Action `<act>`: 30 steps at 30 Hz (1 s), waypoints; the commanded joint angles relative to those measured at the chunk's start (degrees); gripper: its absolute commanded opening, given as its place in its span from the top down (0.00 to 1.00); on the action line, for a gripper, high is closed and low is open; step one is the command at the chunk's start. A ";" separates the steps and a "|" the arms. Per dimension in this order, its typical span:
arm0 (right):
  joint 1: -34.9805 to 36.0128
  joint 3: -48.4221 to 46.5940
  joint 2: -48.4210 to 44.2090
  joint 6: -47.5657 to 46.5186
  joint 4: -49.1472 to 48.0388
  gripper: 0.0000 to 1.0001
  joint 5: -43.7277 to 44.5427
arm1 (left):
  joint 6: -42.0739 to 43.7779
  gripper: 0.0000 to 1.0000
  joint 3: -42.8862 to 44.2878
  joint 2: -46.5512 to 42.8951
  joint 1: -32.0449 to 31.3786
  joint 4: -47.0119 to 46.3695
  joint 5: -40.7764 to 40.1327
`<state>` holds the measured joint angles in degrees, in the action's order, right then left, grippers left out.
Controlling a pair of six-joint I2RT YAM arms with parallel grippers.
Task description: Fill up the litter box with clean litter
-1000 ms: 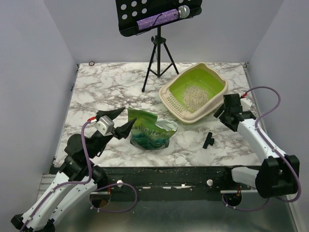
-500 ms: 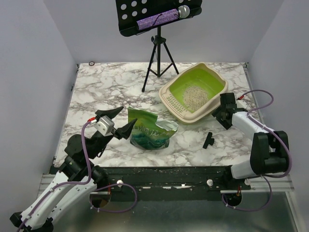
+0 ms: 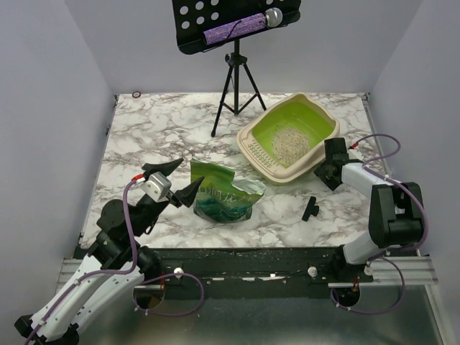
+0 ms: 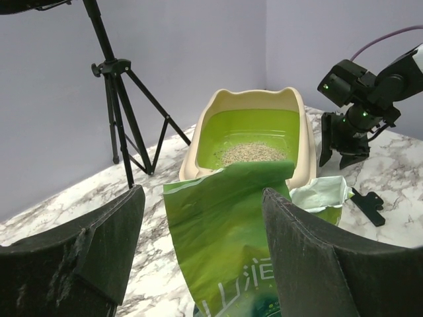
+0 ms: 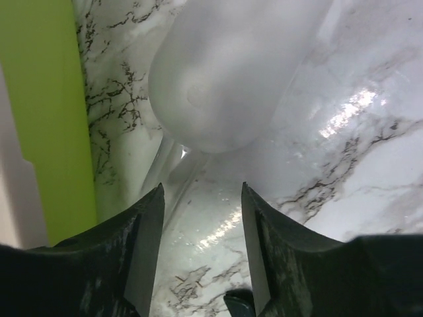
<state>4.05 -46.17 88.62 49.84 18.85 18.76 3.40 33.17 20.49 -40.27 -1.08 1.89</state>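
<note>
The litter box (image 3: 289, 138) sits on the marble counter (image 3: 158, 133) at about 2 o'clock from the counter's centre, its lime inside facing up and a small heap of litter (image 3: 290, 143) in the middle. In the left wrist view the far rim shows whole, but the near end of the box is hidden behind the green bag (image 3: 224, 191). The bag stands crumpled near the centre, its mouth toward the box; its contents cannot be seen.

The left gripper (image 3: 178, 180) hovers at 9 o'clock of the bag, fingers spread wide, nothing between them, just short of the bag's edge. The right gripper (image 3: 327, 167) is at the box's 4 o'clock corner, mostly hidden by its own wrist from above. In its wrist view the fingers (image 5: 142, 231) stand apart over a blurred white rounded shape (image 5: 231, 72) too close to identify, gripping nothing.

A small black part (image 3: 310, 208) lies at 5 o'clock of the box. A tripod (image 3: 233, 86) stands at 12 o'clock, its top cut off.
</note>
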 commanded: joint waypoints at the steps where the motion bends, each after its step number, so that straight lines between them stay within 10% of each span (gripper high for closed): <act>1: -0.36 -1.46 1.91 -0.27 -1.27 0.47 -1.62 | 0.64 0.20 -0.56 -0.19 -0.42 0.12 -1.45; 9: -0.36 -0.67 2.61 -0.71 -1.71 0.99 -3.38 | 0.82 0.20 -0.65 -0.36 -0.42 0.12 -2.94; 30: 0.43 6.89 -39.55 -10.37 3.39 1.00 4.97 | 1.26 0.15 -0.30 0.96 -0.51 -0.15 -2.24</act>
<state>4.01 -40.14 57.65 44.73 20.71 21.43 3.81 33.08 21.85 -40.53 -0.75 0.40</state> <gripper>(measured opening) 0.012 0.847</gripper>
